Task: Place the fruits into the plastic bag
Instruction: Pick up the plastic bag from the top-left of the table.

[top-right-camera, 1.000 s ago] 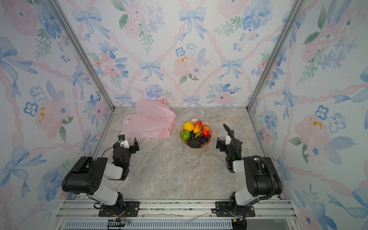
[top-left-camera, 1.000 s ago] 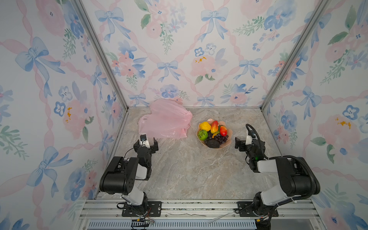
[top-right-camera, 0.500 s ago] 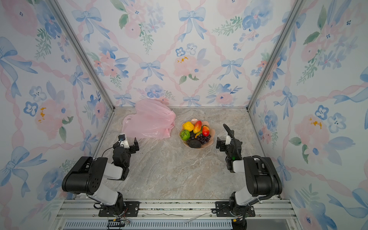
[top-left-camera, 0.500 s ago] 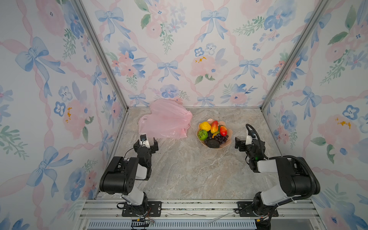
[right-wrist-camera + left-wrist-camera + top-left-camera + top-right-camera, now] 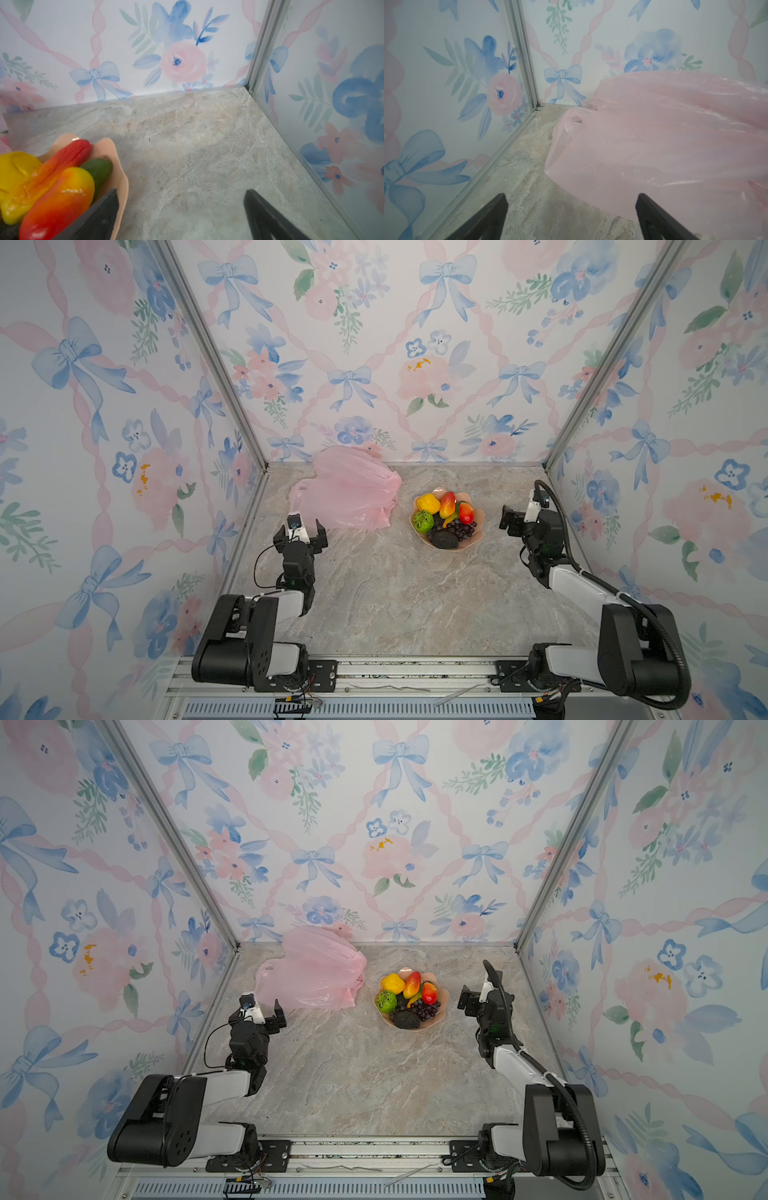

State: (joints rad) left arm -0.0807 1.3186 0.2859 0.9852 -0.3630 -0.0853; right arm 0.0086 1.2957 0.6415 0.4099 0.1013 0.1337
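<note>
Left wrist view puts the plastic bag (image 5: pixel 654 145) just ahead of your left gripper (image 5: pixel 571 196), whose jaws stand wide and empty. Expect thin, limp, slippery film, so pinch the loose edge nearest the jaws, not the flat side. Right wrist view has the fruits (image 5: pixel 31 182) heaped in the peach dish (image 5: pixel 122 180) just beside the right gripper (image 5: pixel 181 192), also spread, holding nothing. They look light, hard and rounded; take a mango (image 5: pixel 58 199) across its narrow middle.
</note>
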